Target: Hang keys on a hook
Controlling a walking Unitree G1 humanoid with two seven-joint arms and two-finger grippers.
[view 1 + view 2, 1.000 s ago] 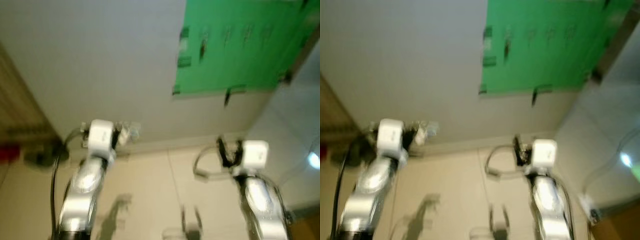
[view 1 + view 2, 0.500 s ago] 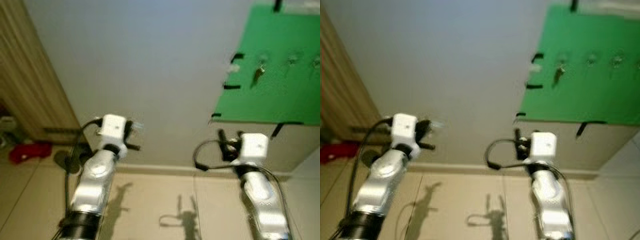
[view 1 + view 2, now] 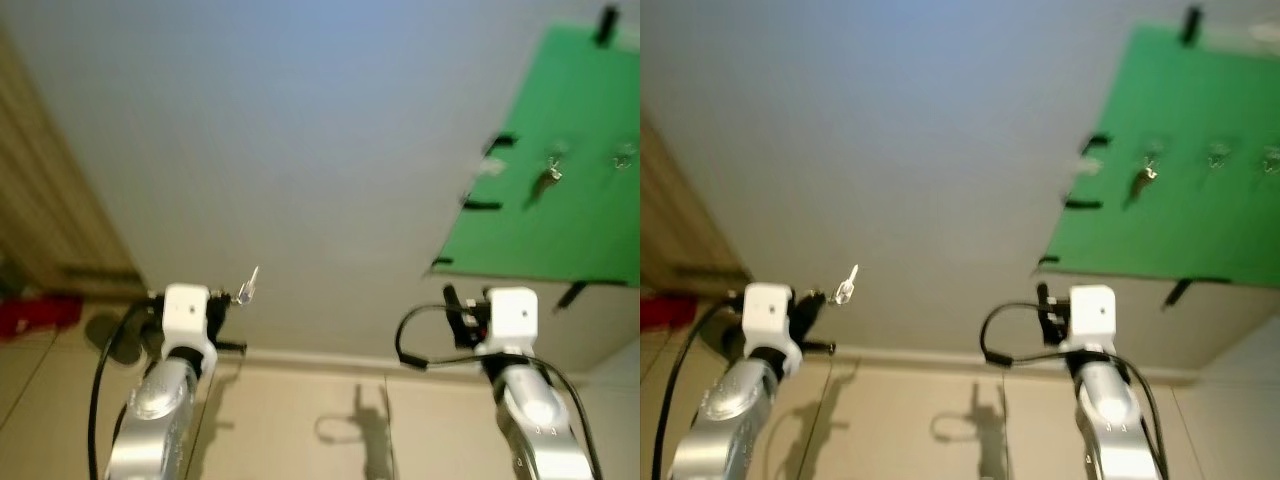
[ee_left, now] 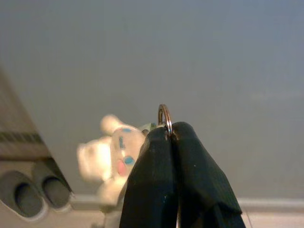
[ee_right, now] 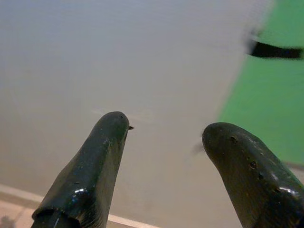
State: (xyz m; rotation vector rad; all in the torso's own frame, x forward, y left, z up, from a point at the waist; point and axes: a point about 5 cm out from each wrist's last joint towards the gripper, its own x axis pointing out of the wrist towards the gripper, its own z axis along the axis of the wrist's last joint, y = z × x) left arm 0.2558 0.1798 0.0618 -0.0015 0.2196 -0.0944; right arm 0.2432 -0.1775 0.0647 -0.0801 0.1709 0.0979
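Note:
My left gripper (image 4: 171, 129) is shut on the metal ring (image 4: 164, 116) of a key bunch, and a white plush charm (image 4: 113, 153) dangles beside the fingers. In the left eye view a silver key (image 3: 249, 284) sticks up from this gripper (image 3: 226, 297), in front of the bare grey wall. A green board (image 3: 560, 215) with small hooks (image 3: 624, 156) hangs on the wall at the upper right, well away from the left gripper. One hook carries a key (image 3: 546, 179). My right gripper (image 5: 166, 129) is open and holds nothing, below the board's left edge.
A wooden panel (image 3: 40, 215) stands at the left, with a red item (image 3: 35, 312) on the floor by it. Grey slippers (image 4: 28, 194) lie at the wall's foot. Beige floor tiles (image 3: 300, 420) run up to the skirting.
The whole picture has shifted, so the camera moved; the green board now sits further right. My left arm shows lower in the picture, with the key sticking up.

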